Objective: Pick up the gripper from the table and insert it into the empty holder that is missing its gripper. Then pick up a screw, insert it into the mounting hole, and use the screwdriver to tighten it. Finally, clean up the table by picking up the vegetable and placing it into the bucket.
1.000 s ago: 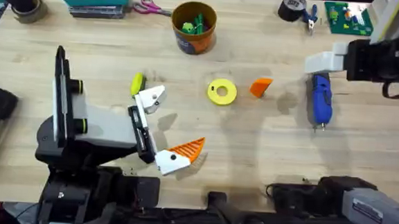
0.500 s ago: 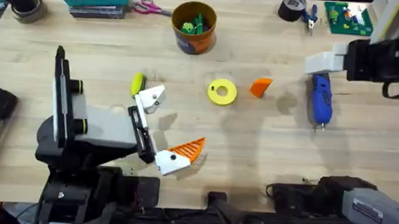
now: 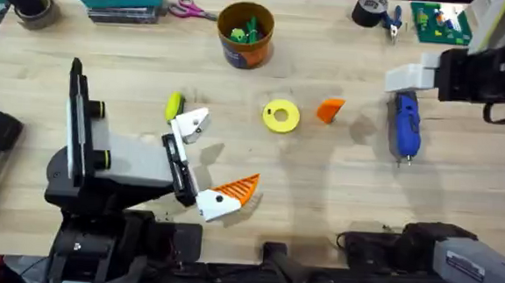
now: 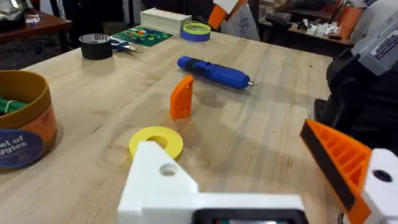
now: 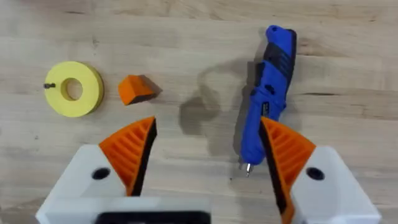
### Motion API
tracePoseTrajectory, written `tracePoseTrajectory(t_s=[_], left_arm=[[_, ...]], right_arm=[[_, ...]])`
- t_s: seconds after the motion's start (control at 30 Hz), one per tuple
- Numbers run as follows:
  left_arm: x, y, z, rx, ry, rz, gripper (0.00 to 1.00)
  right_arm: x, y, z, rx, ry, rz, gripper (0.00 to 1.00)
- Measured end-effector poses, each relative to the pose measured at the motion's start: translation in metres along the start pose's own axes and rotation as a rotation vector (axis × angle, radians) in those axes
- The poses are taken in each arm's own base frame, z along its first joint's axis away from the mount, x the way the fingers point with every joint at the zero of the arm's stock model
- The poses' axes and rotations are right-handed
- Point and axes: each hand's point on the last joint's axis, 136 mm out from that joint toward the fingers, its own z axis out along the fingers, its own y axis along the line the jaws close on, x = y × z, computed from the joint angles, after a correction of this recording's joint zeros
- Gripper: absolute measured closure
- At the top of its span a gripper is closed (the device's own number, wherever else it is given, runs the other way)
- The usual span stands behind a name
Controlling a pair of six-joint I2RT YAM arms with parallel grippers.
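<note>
1. Fingers of the right gripper (image 5: 205, 158) stand spread apart with nothing between them, both carrying orange ribbed tips; seen from its wrist camera, they hang above the blue screwdriver (image 5: 267, 93), whose metal bit points toward the robot's side of the surface (image 3: 337, 191).
2. Fingers of the left gripper (image 3: 207, 161) are likewise spread and grip nothing. One bears an orange tip (image 4: 336, 158); the other is the bare white holder (image 4: 155, 180), with an open mounting hole in its top face.
3. Just beyond the holder lies a flat yellow ring-shaped disc (image 3: 280, 116), and a small dark screw (image 5: 48, 86) rests at its edge in the right wrist view.
4. Beside the disc, toward the screwdriver, the loose orange gripper (image 3: 330, 109) sits on the wood, apart from both arms.
5. A yellow-green vegetable (image 3: 174, 104) lies near the holder on the surface's left half.
6. Farther back, the orange-brown bucket (image 3: 245, 36) stands upright with green items inside.
7. Scissors (image 3: 188, 9), tape rolls and a green circuit board (image 3: 442, 21) line the far edge.
</note>
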Motion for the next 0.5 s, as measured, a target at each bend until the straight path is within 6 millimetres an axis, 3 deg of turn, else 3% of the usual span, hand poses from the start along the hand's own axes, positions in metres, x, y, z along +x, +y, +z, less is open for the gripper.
tracePoseTrajectory(t_s=[0.17,0.3,0.5], left_arm=[[0.000,0.000,0.000,0.000,0.000,0.000,0.016],[0.000,0.000,0.000,0.000,0.000,0.000,0.015],[0.000,0.000,0.000,0.000,0.000,0.000,0.015]], right_arm=[[0.001,0.004,-0.013,-0.007,0.015,-0.049,0.004],[-0.017,0.023,-0.040,-0.037,-0.003,-0.190,0.003],[-0.023,0.047,-0.041,-0.078,0.059,-0.355,0.004]])
